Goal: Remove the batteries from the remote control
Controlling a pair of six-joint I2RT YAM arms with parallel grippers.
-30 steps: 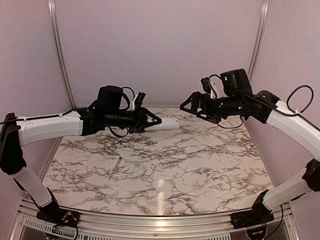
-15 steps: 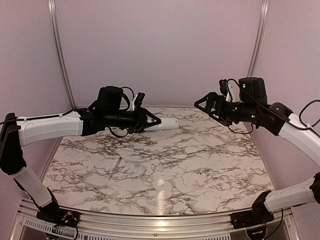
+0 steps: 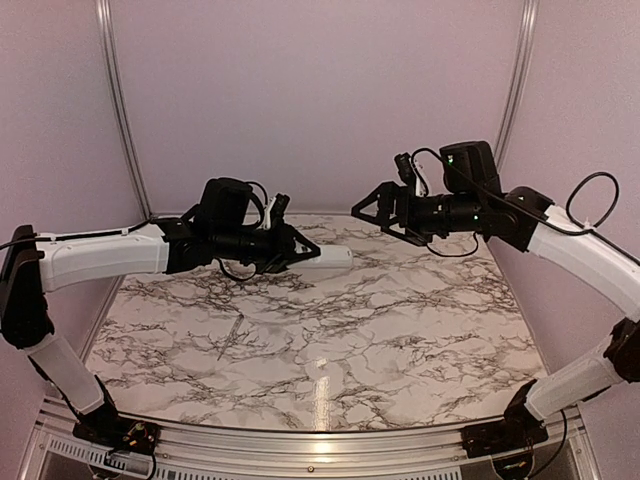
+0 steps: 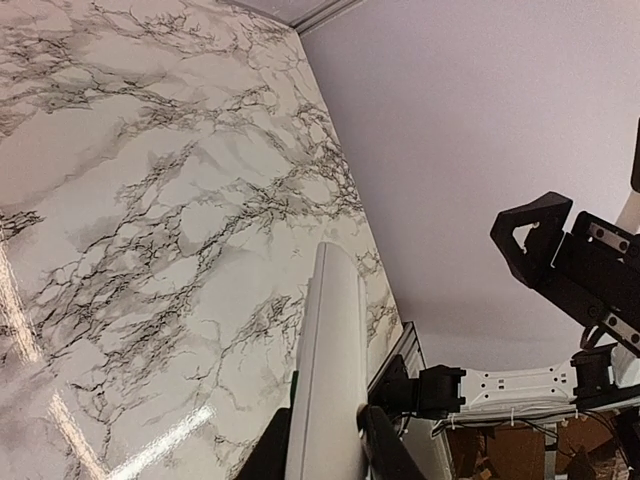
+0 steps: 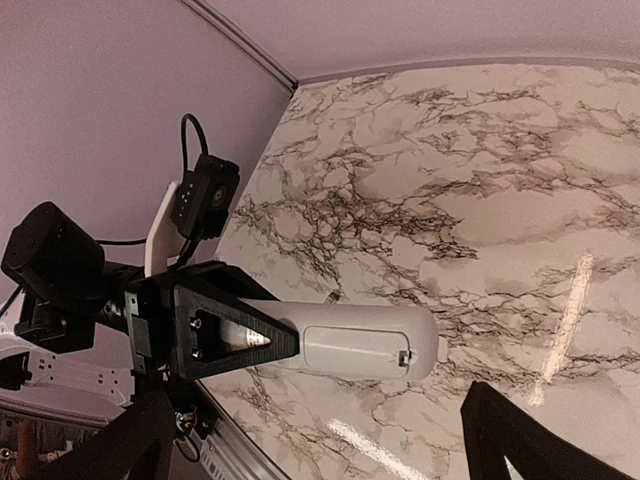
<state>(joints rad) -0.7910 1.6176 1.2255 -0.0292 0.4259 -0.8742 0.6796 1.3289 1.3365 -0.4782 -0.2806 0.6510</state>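
Right arm has swung back in toward the remote control since half a second ago. Right jaws are wide apart, just short of its free end. My left jaws are clamped on its other end, holding it above the worktop. Battery cover looks shut.

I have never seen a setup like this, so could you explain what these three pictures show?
These are two robot arms at the near edge of a marble table. The wide picture comes from a fixed camera above and behind them; the other two from a camera on each wrist. The left gripper is shut on a white remote control, held aloft. The right gripper is open and empty, facing the remote's free end. The right wrist view shows its battery cover in place. A thin grey stick seems to lie on the table.
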